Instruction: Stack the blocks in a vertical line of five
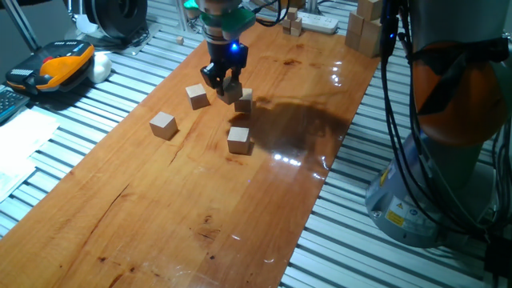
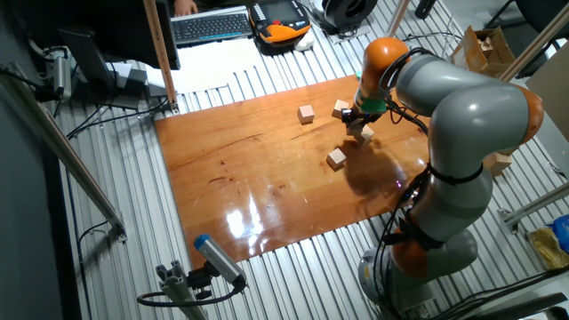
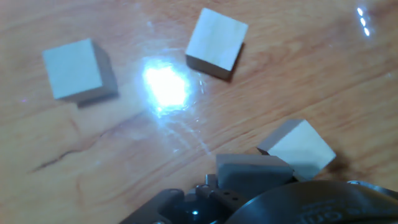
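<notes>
Wooden block [image 1: 233,92] held in gripper [image 1: 222,83] above table [image 1: 160,216].

In the hand view we see the tool [image 3: 249,186] only partly, cut off by the bottom edge, so its jaws cannot be judged. It covers part of one cube [image 3: 298,149]. We count five cubes in the work area in each fixed view.

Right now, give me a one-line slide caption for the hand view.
Hand view over the wooden table: three loose blocks below, none stacked yet.
</notes>
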Robot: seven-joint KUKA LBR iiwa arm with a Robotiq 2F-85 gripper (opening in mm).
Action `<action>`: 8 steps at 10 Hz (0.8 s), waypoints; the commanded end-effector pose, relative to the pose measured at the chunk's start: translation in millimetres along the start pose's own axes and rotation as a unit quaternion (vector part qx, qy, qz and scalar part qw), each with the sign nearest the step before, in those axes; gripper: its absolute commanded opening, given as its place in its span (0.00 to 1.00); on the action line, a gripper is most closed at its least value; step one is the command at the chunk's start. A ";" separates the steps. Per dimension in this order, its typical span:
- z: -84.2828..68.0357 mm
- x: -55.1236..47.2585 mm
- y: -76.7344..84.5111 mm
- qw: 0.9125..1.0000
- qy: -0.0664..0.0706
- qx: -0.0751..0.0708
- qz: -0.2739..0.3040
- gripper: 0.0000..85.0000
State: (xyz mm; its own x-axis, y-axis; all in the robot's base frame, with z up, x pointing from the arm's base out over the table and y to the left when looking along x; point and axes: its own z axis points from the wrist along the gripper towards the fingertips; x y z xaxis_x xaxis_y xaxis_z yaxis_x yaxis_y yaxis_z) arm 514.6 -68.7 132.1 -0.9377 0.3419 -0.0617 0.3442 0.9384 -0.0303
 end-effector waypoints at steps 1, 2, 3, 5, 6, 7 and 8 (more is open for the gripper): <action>-0.1 0.2 -0.4 0.903 0.014 0.028 0.428 0.00; -0.4 1.0 -2.2 0.902 0.016 0.024 0.430 0.00; 1.8 1.9 -4.8 0.907 0.014 0.026 0.420 0.00; 3.5 1.8 -5.8 0.911 0.009 0.034 0.410 0.00; 3.3 1.9 -6.2 0.916 0.007 0.039 0.400 0.00; 3.4 1.8 -6.2 0.917 0.005 0.043 0.396 0.00; 2.9 1.9 -7.2 0.917 0.006 0.041 0.398 0.00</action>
State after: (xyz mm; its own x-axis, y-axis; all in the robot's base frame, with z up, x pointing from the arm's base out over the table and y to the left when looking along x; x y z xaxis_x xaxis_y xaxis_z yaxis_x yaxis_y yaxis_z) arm 510.5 -75.3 129.4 -0.8054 0.5867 -0.0847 0.5917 0.8042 -0.0556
